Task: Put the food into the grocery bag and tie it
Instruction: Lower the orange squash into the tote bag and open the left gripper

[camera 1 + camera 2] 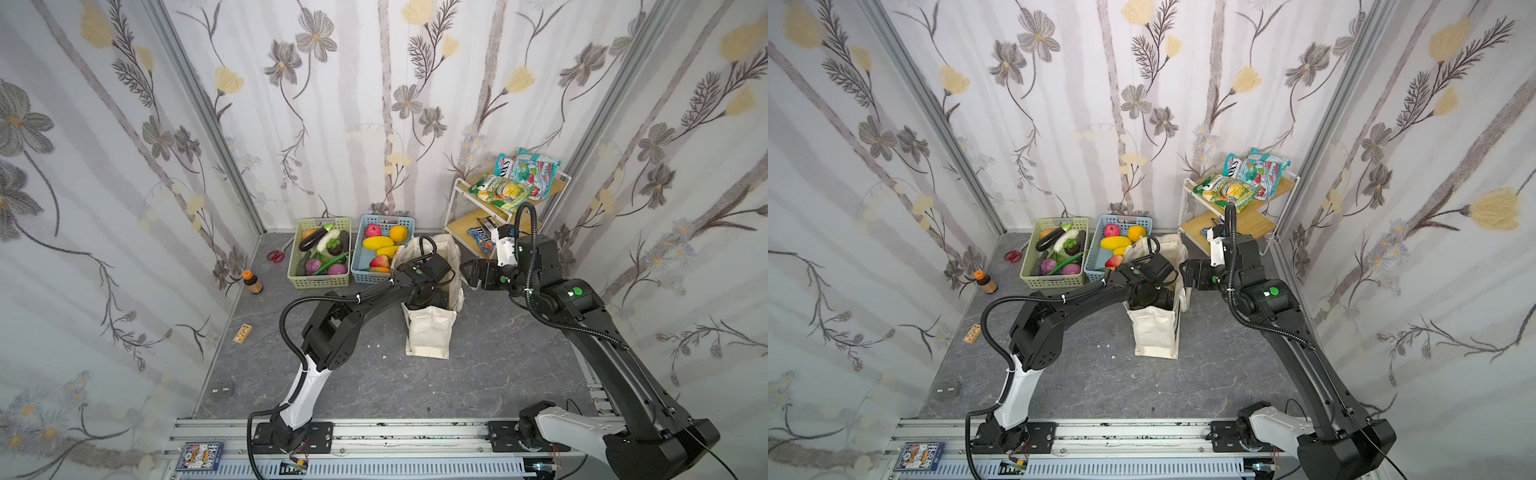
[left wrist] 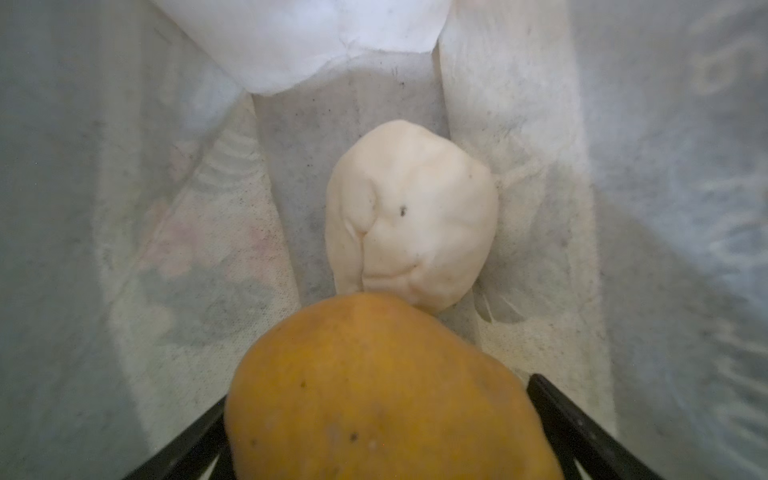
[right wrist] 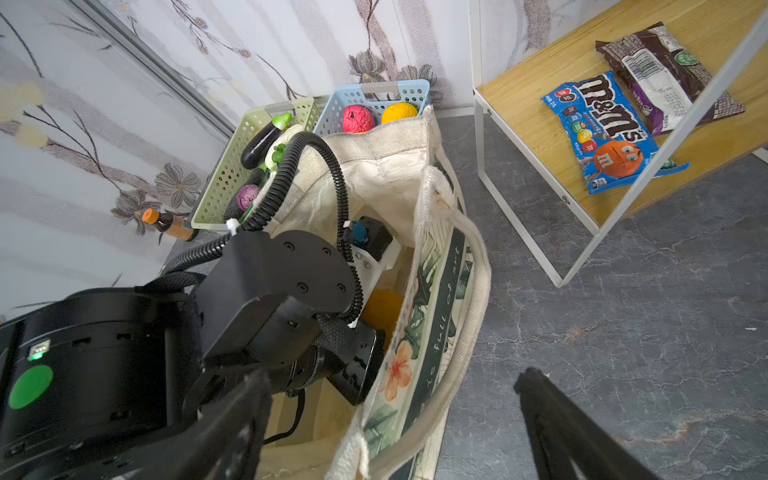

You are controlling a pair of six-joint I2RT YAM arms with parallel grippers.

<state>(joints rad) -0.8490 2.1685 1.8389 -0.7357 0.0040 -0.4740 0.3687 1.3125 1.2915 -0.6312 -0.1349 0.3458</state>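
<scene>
Inside the bag [image 1: 430,332], the left gripper [image 2: 379,390] has wide jaws flanking an orange fruit [image 2: 374,424]; whether they grip it is unclear. The right gripper [image 1: 468,271] gapes empty just right of the bag.

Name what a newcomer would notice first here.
A cream canvas tote bag stands open mid-floor with the left arm reaching into it. Inside, a rounded orange-yellow toy fruit fills the space between the left gripper's jaws, a lumpy cream toy vegetable lying beyond it. Behind the bag, a green slotted plastic basket and a blue one hold bright toy produce.
</scene>
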